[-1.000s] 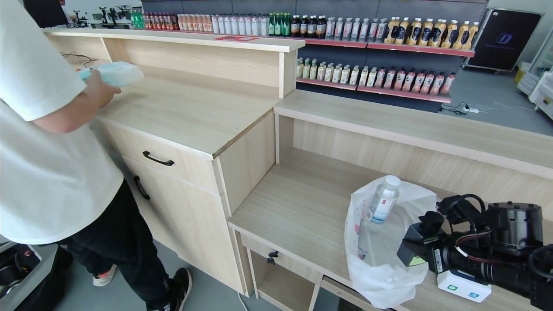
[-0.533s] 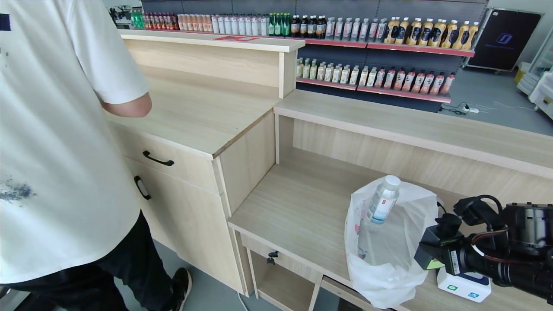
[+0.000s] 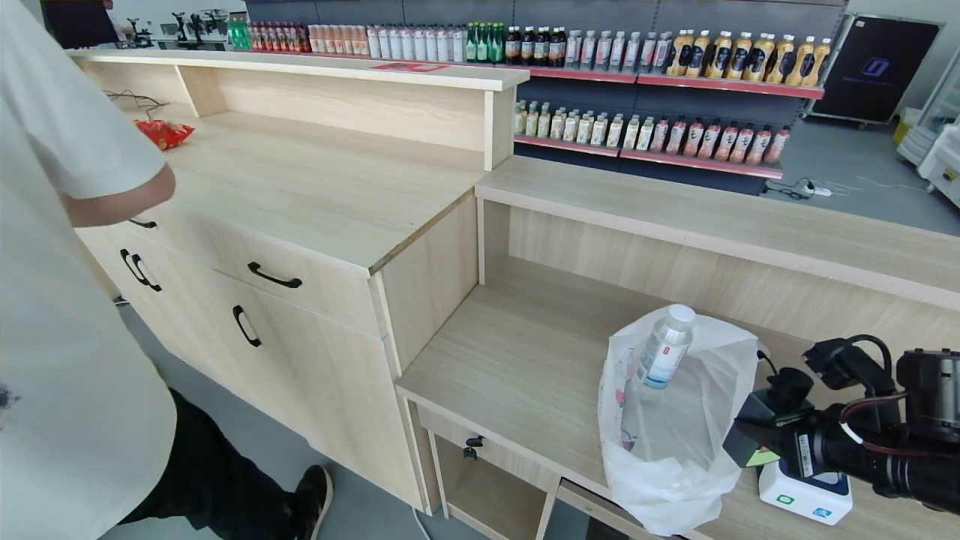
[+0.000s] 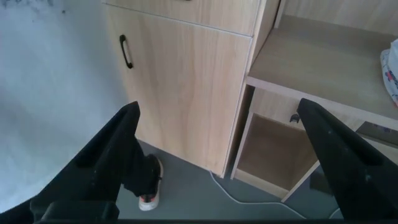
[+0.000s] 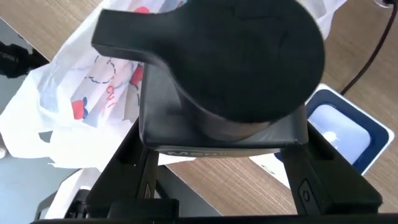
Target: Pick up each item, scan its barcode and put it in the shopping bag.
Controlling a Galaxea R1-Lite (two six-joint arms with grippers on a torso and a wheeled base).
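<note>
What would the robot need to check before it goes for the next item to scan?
1. Left end effector open and empty: ok.
2. Right end effector empty: not yet, it grips a black pump bottle.
3. Shopping bag open on the lower counter: ok.
4. Bottle upright inside the bag: ok.
5. Next item found: ok, a red packet lies on the upper counter.
6. Packet within reach: cannot tell; it lies far off, and the person's arm is near it.
</note>
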